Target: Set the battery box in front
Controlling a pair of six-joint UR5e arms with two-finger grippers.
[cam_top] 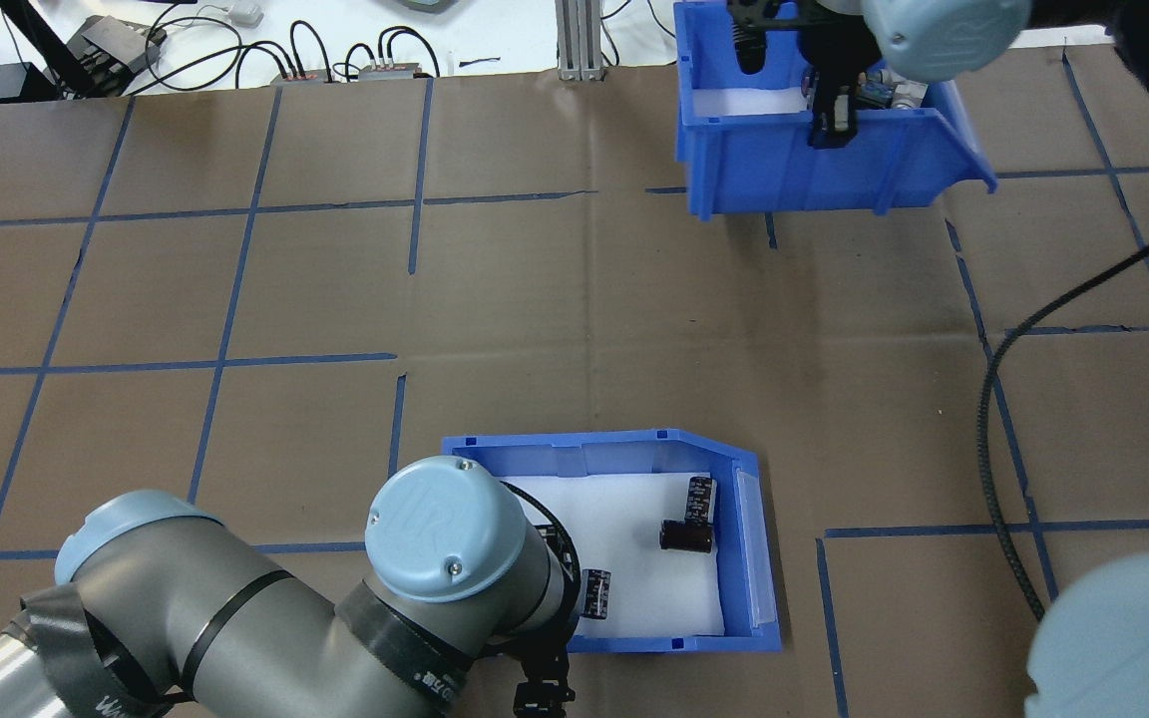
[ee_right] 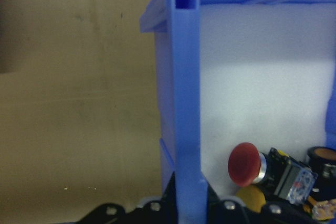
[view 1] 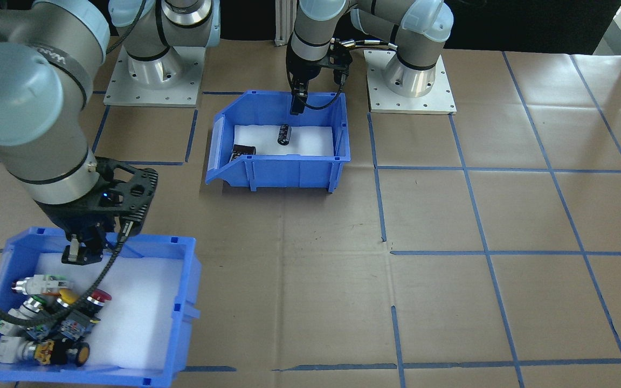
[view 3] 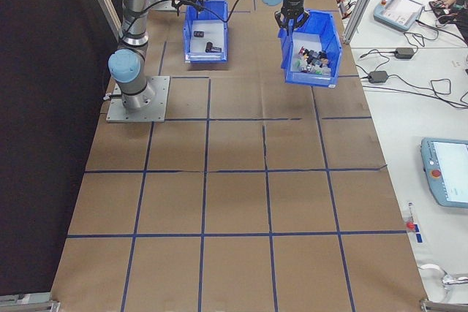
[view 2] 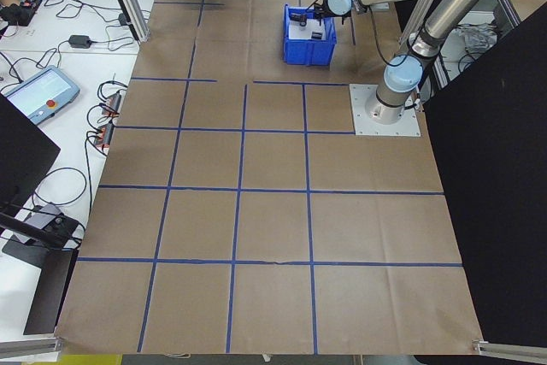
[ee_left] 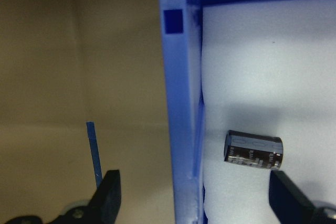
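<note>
While the battery box [view 1: 283, 156] sits near my base, my left gripper [ee_left: 194, 203] straddles its back wall with jaws spread, unclenched. Item: rigid plastic, likely light; loose cells [ee_left: 253, 150] may roll. Right gripper [ee_right: 184, 208] pinches the switch bin [view 1: 181, 302] wall.

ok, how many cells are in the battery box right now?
3. Two cells lie close together by the open front of the battery box: one, another. The third lies further back, beside the left arm, which may hide more.
</note>
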